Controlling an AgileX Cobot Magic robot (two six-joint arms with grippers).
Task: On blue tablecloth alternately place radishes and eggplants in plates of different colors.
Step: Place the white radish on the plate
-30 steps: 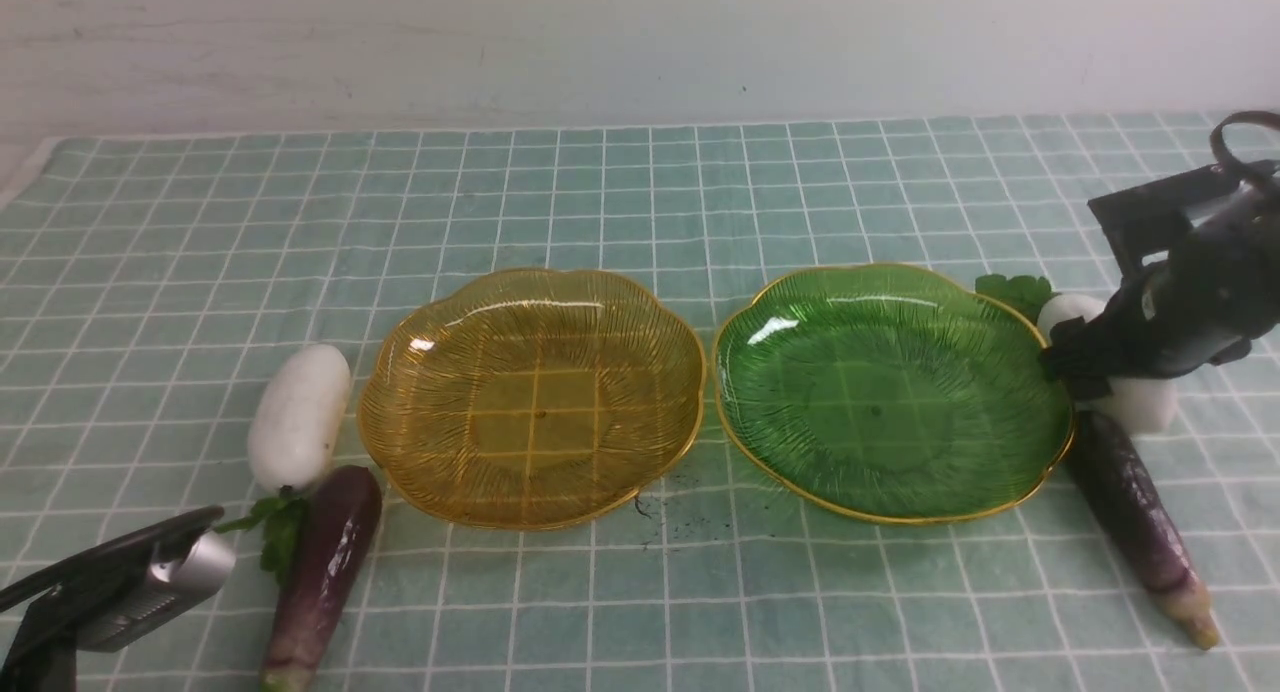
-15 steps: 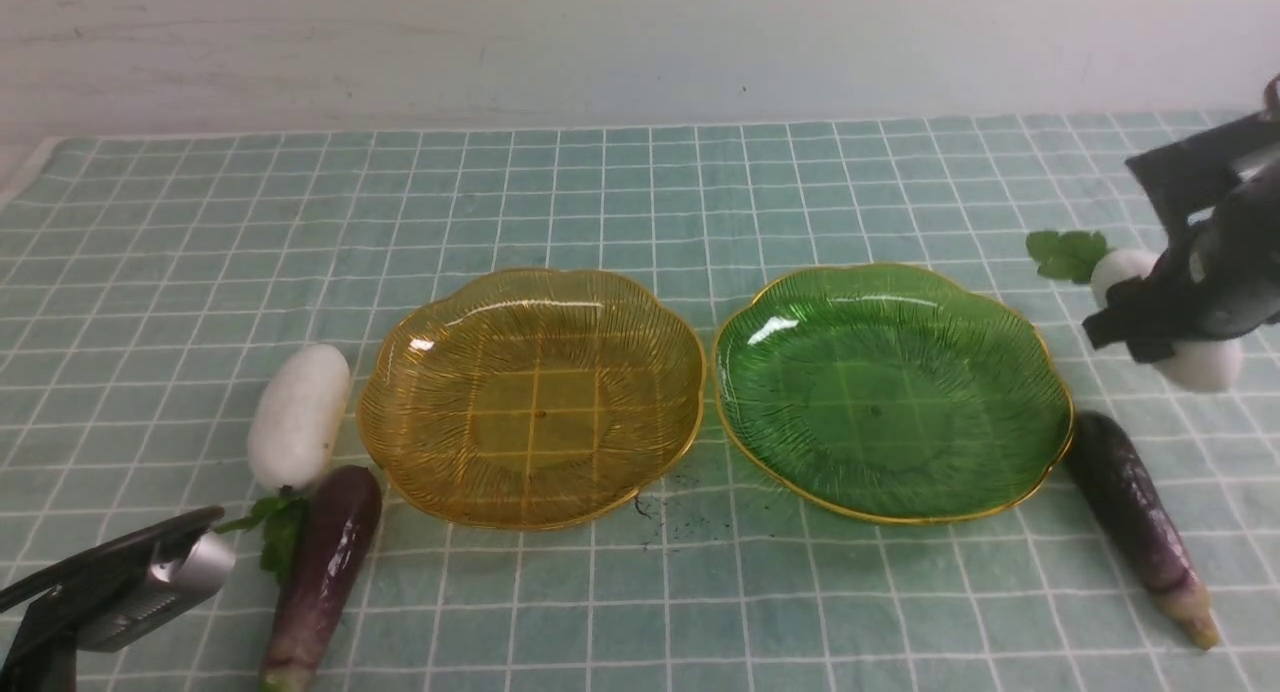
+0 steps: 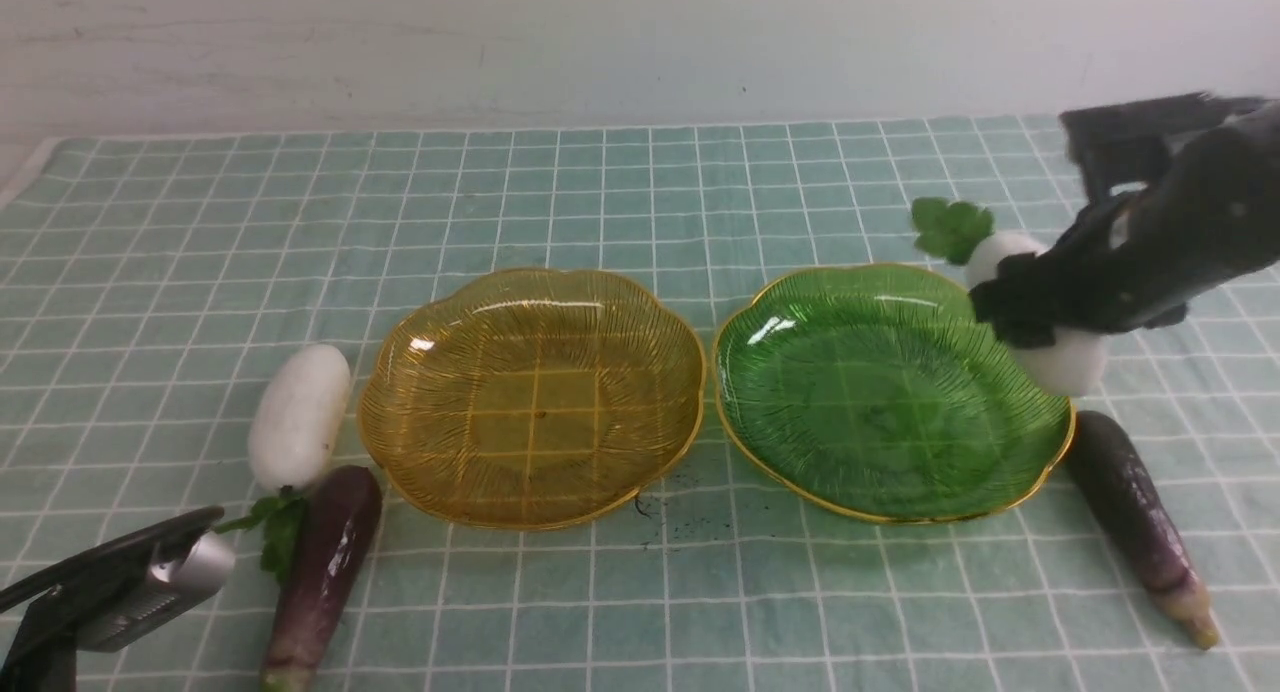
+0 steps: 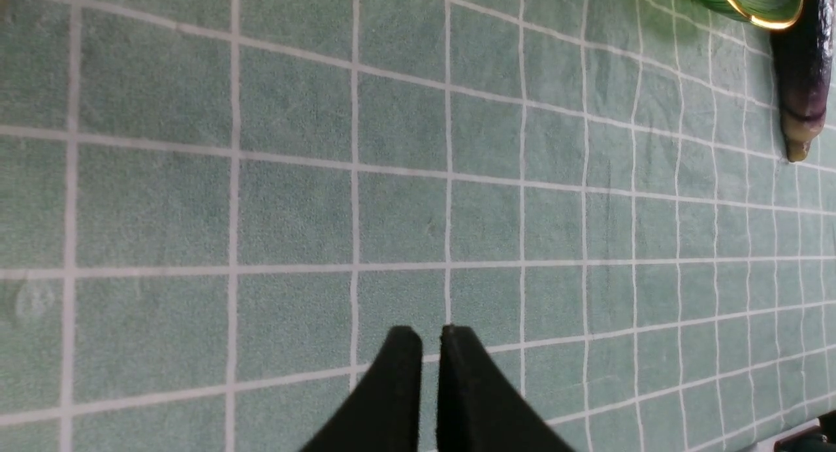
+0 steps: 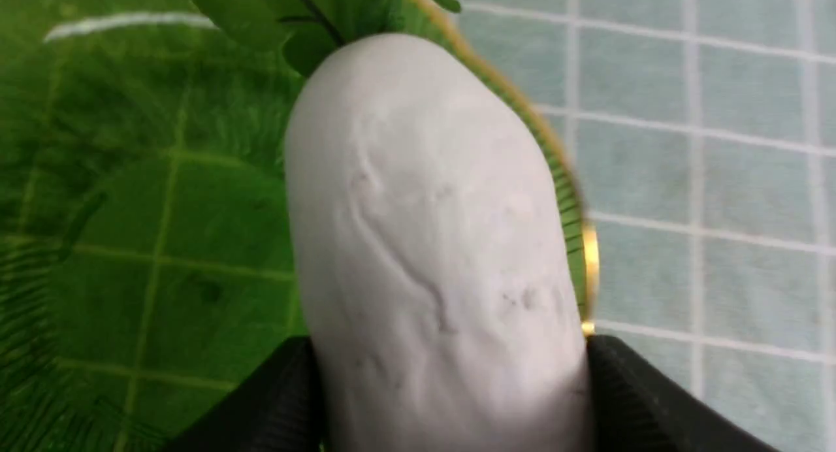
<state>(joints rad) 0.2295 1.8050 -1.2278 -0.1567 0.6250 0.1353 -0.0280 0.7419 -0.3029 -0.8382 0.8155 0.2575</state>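
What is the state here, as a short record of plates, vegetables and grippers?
right gripper: shut on radish, held above right rim of green plate
left gripper: shut, empty, over the blue tablecloth
plates: amber plate and green plate both empty
on cloth: second radish and eggplant left of amber plate; other eggplant right of green plate

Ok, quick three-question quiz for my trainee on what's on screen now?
1. True or false: the right fingers grip a radish over the green plate's edge.
2. What lies in the yellow plate? A) radish B) eggplant C) nothing
3. Fill in: the left fingers are ___.
Key: 1 true; 2 C; 3 shut.
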